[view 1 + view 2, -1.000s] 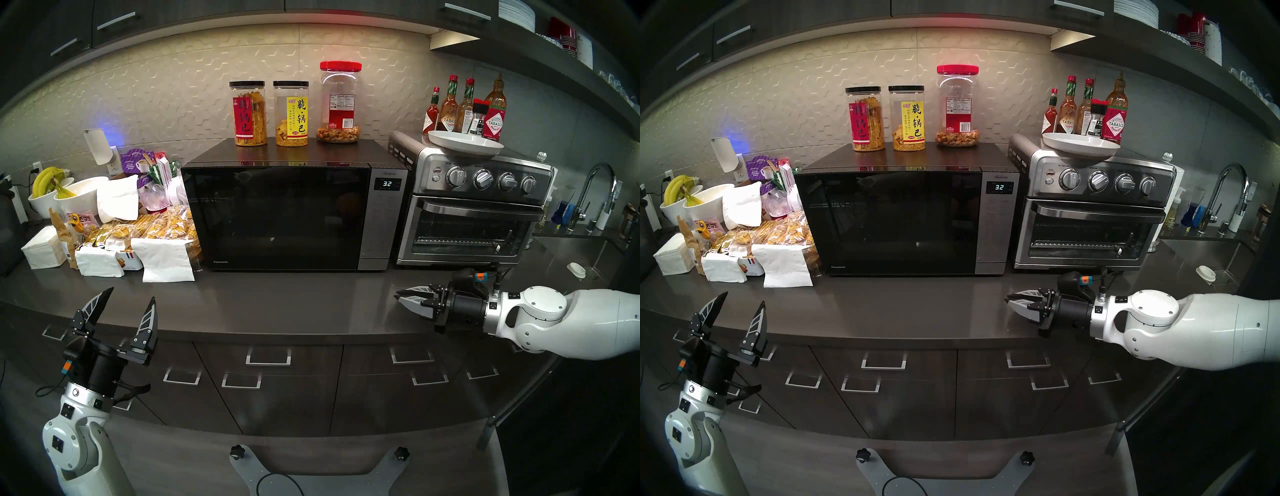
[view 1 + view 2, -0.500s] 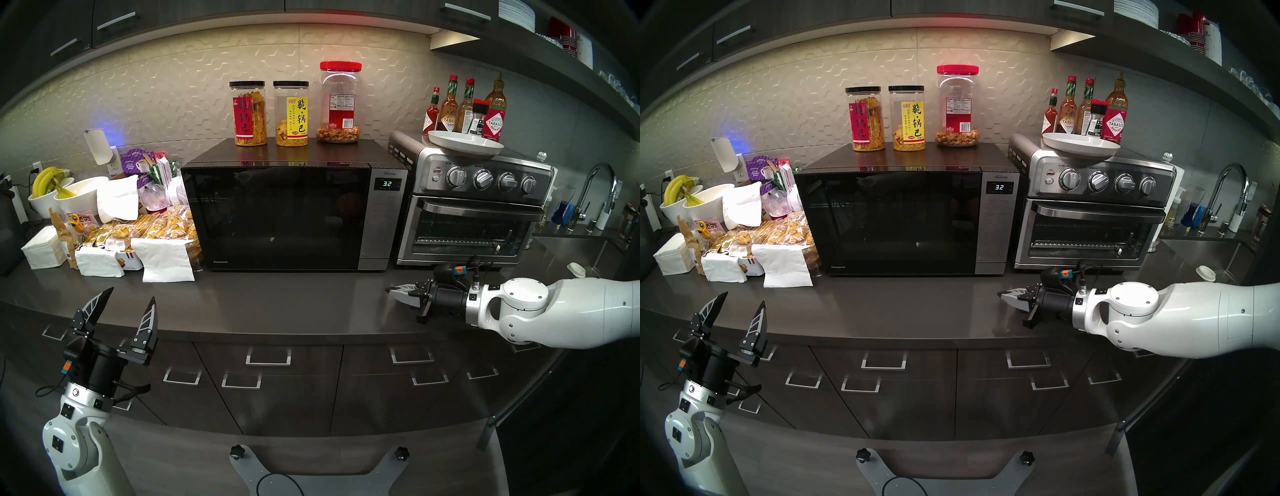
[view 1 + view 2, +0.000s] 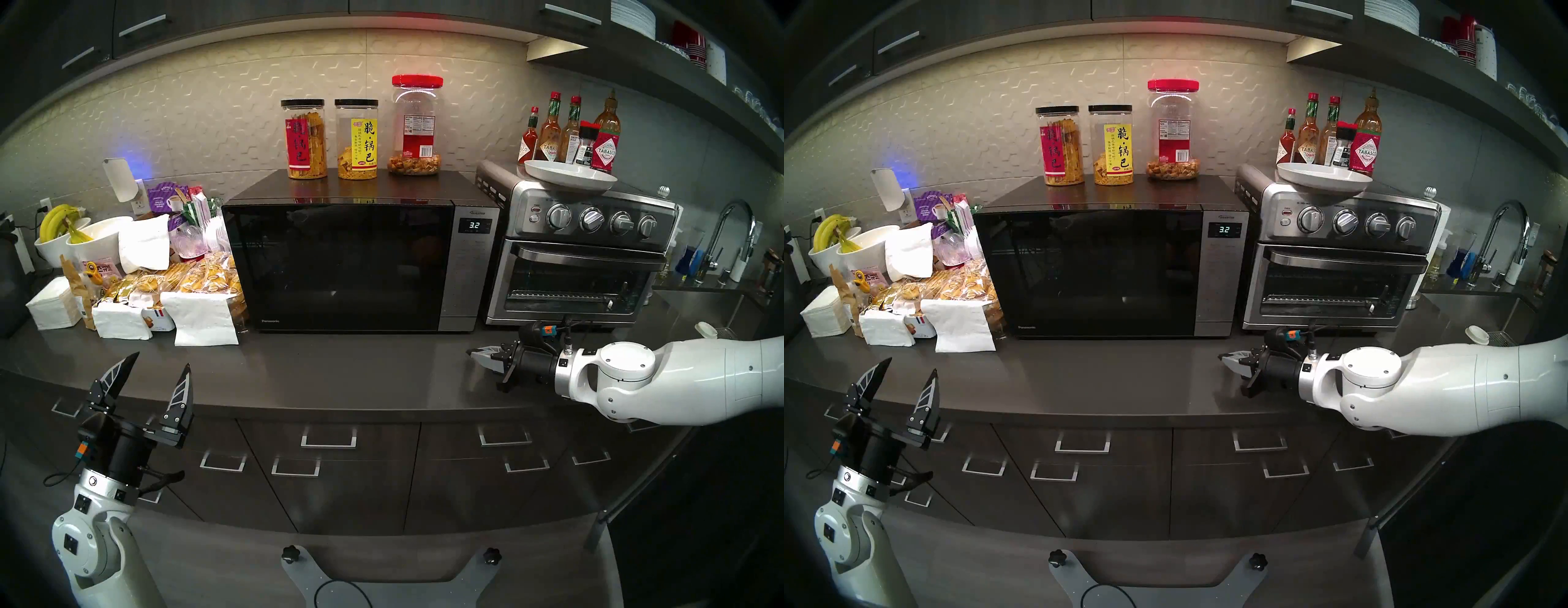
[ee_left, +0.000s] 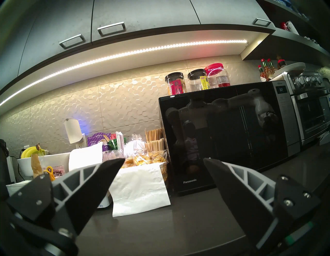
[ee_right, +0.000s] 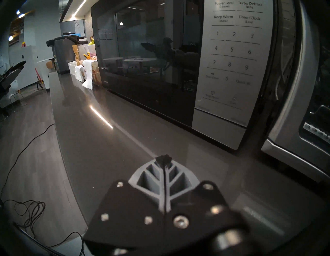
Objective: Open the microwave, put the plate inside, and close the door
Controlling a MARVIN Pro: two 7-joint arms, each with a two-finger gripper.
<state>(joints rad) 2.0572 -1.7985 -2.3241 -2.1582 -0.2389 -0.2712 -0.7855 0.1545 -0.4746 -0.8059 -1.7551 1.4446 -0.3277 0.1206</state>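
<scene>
Zero steps done so far | door [image 3: 337, 267] of microwave [image 3: 360, 259] shut | plate [image 3: 570, 176] parked on toaster oven [image 3: 581, 250] | right claw [image 3: 477, 354] pressed together, empty, near control strip | left claw [image 3: 157, 375] spread, idle

My right claw [image 5: 164, 158] pressed shut, empty, low over the grey table [image 5: 100, 143]. Microwave [image 5: 178, 62] at 12 o'clock, door [image 5: 142, 53] closed; keypad [image 5: 232, 51] at 1 o'clock. Toaster oven [image 5: 303, 107] at 3.
</scene>
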